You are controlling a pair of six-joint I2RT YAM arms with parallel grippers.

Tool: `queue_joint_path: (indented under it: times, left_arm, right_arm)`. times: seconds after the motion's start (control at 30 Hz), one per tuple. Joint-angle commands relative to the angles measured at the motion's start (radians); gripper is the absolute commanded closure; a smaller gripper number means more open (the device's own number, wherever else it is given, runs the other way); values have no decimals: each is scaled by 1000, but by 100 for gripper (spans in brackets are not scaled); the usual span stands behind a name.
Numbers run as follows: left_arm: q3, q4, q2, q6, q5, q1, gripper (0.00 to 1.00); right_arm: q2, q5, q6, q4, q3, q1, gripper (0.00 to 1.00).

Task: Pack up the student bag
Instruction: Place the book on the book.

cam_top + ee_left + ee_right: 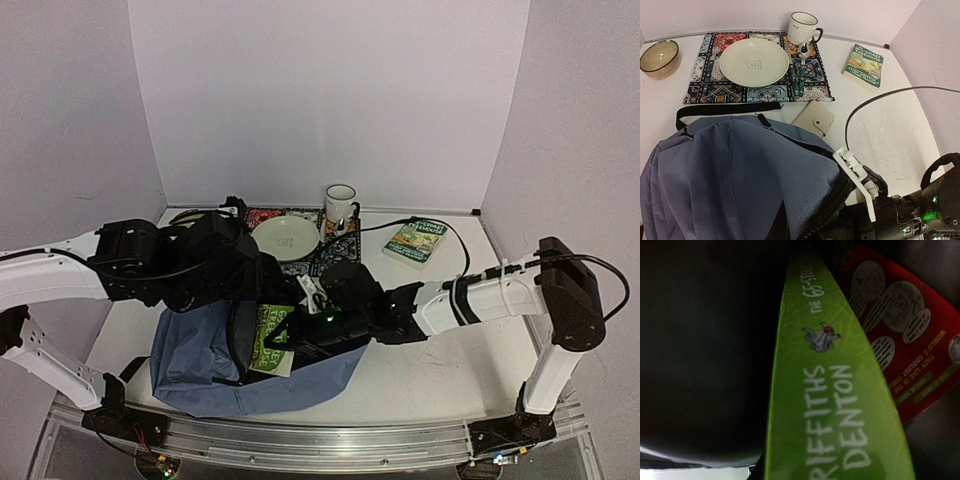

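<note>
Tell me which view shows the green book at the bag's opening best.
Top external: the green book shows its cover, lodged in the mouth of the student bag. Right wrist gives only a blurred close-up of its spine, with a red printed face beside it. Left wrist: the bag hides it.

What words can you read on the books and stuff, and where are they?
"THE 65-STO", then cut off: green book, on its spine.
"RIFFITHS DENTON": same spine, first letter hidden.
"STOREY TREEHOUSE": book on the table; smaller print there blurred.
Red cover: print too blurred.
Plate: tiny mark, unreadable.
</note>
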Motion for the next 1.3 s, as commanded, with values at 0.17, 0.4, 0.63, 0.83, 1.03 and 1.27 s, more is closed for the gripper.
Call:
queue_joint_path:
  times: [0.17, 0.4, 0.63, 0.83, 1.03, 1.27]
  left_arm:
    - [-3, 84, -74, -29, -5, 1, 100]
    - [-45, 99, -106, -53, 62, 1, 100]
    - [-116, 99, -177, -77, 40, 1, 100]
    - [-161, 96, -217, -91, 8, 1, 100]
    - [-167, 92, -212, -81, 3, 1, 100]
    - [-165, 51, -188, -73, 3, 3, 100]
  right_arm:
    - [69, 64, -23, 65, 149, 23, 100]
    - [182, 125, -15, 48, 275, 26, 95]
    - [210, 155, -84, -70, 315, 35, 61]
    - [140, 210, -157, -185, 261, 35, 37]
    - [89, 214, -218, -286, 236, 36, 29]
    - [46, 239, -292, -375, 217, 36, 26]
